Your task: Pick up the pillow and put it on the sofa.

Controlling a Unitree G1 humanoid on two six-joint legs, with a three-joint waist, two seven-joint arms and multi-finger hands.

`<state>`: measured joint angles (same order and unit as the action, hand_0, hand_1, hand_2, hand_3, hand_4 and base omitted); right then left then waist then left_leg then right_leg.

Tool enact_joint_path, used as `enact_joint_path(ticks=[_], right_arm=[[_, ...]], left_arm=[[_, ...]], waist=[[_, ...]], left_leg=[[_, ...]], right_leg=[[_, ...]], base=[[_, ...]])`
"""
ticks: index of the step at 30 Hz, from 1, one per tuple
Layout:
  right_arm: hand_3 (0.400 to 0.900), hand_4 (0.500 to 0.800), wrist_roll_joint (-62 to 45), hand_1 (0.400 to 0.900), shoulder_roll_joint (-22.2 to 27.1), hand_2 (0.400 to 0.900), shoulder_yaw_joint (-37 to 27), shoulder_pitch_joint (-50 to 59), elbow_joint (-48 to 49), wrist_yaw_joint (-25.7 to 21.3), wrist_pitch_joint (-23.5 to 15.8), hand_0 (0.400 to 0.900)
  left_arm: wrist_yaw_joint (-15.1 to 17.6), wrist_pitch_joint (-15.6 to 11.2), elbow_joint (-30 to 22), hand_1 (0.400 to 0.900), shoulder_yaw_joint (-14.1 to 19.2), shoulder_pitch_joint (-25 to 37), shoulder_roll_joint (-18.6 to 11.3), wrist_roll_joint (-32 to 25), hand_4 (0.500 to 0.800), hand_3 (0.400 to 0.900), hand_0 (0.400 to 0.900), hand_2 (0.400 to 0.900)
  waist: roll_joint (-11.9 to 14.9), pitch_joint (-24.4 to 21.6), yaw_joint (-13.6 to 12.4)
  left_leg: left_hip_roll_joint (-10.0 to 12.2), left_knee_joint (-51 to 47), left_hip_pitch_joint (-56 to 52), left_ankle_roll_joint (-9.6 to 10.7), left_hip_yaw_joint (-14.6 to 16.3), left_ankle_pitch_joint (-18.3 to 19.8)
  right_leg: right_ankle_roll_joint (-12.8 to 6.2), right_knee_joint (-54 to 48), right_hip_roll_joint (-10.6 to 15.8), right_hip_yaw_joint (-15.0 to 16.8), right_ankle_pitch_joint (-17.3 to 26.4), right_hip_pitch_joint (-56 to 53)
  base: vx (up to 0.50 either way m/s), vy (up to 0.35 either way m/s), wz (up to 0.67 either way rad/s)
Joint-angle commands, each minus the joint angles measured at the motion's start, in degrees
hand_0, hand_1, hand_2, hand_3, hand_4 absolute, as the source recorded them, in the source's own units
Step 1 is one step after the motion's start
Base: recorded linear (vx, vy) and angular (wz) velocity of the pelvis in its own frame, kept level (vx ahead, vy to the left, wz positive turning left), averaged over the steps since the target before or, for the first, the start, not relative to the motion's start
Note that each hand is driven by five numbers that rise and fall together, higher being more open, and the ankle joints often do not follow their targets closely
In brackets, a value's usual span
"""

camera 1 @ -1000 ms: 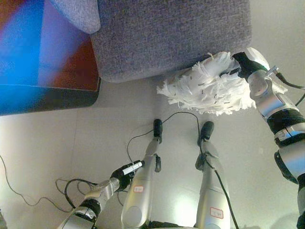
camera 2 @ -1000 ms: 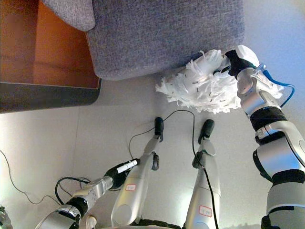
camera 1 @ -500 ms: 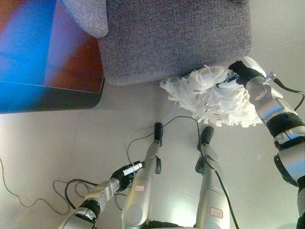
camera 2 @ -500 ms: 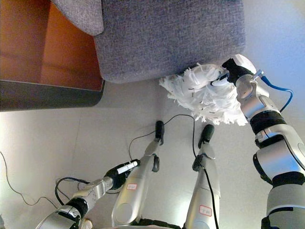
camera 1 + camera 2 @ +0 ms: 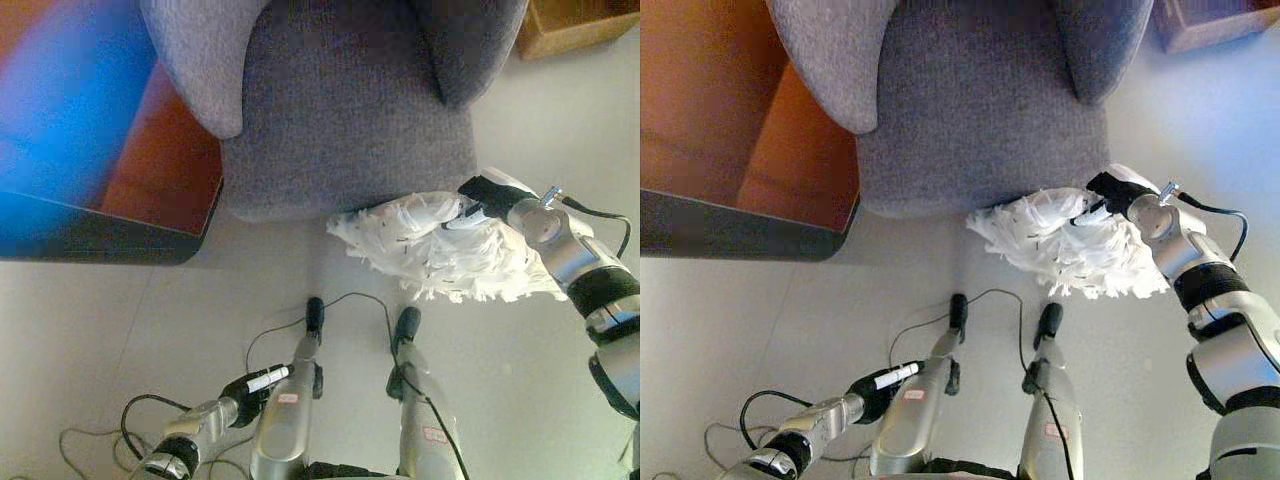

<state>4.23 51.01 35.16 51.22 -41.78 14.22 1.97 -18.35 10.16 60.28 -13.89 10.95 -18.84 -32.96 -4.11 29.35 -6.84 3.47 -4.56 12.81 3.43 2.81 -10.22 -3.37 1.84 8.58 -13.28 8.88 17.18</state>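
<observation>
Pillow [image 5: 450, 255] first: a white shaggy cushion with long ragged fringes, held off the floor [image 5: 120, 330] by the right hand [image 5: 484, 196]. That hand's dark fingers curl into the fluffy top edge of it, one white fingertip pressed among the strands, so the hand is clamped on the pillow. Most of the cushion hangs below and to the left of the hand, spreading out toward the lower right as well. Just beyond the hand, up and to its left, is the grey fabric armchair-style sofa [image 5: 350, 110]; the upper fringe of the pillow touches or overlaps the front edge of the seat cushion, though whether it rests any weight there is hard to tell. The sofa's two rounded armrests flank the seat further from the hand. A dark-edged reddish-brown cabinet or low table [image 5: 750, 170] stands just to the left of the sofa.

Low down, far from the pillow, the left hand [image 5: 255, 383] hangs beside the left thigh with its dark fingers spread open and one white-tipped finger sticking forward; it holds nothing.
</observation>
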Motion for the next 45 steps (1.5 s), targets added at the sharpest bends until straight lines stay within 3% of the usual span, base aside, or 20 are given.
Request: enact_joint_path(ticks=[1,5,14,22,29,38,45], right_arm=[[0.400,0.500,-2.84,0.400,5.31,0.400,-6.37,3.35,8.29,2.54,-6.68,0.400],[0.400,0.500,-3.66,0.400,5.58,0.400,-9.03,-2.41,11.58,8.15,-7.51,0.400],[0.400,0.500,-4.64,0.400,2.33,0.400,-13.33,-10.60,16.29,21.06,-6.60,0.400],[0.400,0.500,-8.37,0.400,1.18,0.400,-10.02,-1.88,15.44,26.78,-2.49,0.400],[0.400,0.500,-13.20,0.400,-0.17,0.400,-2.70,14.26,6.55,26.57,0.87,0.400],[0.400,0.500,-13.13,0.400,-4.00,0.400,0.96,22.88,-2.31,23.90,7.24,0.400],[0.400,0.500,-16.30,0.400,-4.57,0.400,-0.23,27.58,-8.89,11.71,13.29,0.400]], left_arm=[[-1.26,2.84,2.76,0.900,-1.01,-4.94,-3.66,4.53,0.800,0.900,0.900,0.900],[-1.70,3.52,5.05,0.900,0.25,-6.72,-3.54,6.03,0.800,0.900,0.900,0.900],[-2.19,6.24,8.45,0.900,4.20,-9.73,-1.33,7.73,0.800,0.900,0.900,0.900],[-2.98,9.33,11.77,0.900,5.78,-8.79,-0.61,6.87,0.800,0.900,0.900,0.900],[-2.64,11.71,14.10,0.900,6.32,-8.55,-0.12,5.92,0.800,0.900,0.900,0.900],[-2.00,14.58,15.26,0.900,6.69,-9.43,-0.31,5.54,0.800,0.900,0.900,0.900],[-1.77,16.70,14.92,0.900,5.71,-9.16,-1.68,4.39,0.800,0.900,0.900,0.900]], waist=[[4.78,-5.94,0.29],[6.90,-10.05,0.91],[8.42,-20.92,1.88],[9.62,-24.18,1.38],[10.87,-25.41,-0.73],[11.30,-25.50,-3.79],[11.92,-23.93,-6.19]], left_leg=[[-1.42,3.77,-2.39,0.18,3.02,7.54],[-0.89,2.17,-6.94,0.58,3.62,7.93],[-1.35,-0.44,-15.19,0.59,4.08,9.04],[-1.75,-0.44,-19.21,0.52,3.19,10.24],[-1.68,-0.44,-20.01,0.92,2.20,10.14],[-1.60,-0.44,-19.18,1.09,0.40,9.27],[-1.59,-0.44,-17.69,0.98,-1.52,8.75]], right_leg=[[-2.52,3.29,-1.00,-3.23,-7.68,-5.73],[-2.91,-0.23,-1.23,-3.32,-6.67,-11.06],[-3.37,-5.27,-1.61,-3.55,-5.40,-20.10],[-2.99,-5.52,-2.06,-3.50,-6.33,-24.92],[-2.77,-6.24,-2.30,-4.64,-6.27,-26.96],[-2.58,-6.72,-2.29,-6.21,-6.37,-27.74],[-2.45,-6.84,-2.50,-7.24,-6.55,-27.28]], base=[[0.11,-0.051,0.00],[0.12,-0.031,-0.02],[0.16,0.032,0.00],[0.12,0.054,0.07],[0.10,0.054,0.12],[0.10,0.073,0.17],[0.05,0.045,0.17]])
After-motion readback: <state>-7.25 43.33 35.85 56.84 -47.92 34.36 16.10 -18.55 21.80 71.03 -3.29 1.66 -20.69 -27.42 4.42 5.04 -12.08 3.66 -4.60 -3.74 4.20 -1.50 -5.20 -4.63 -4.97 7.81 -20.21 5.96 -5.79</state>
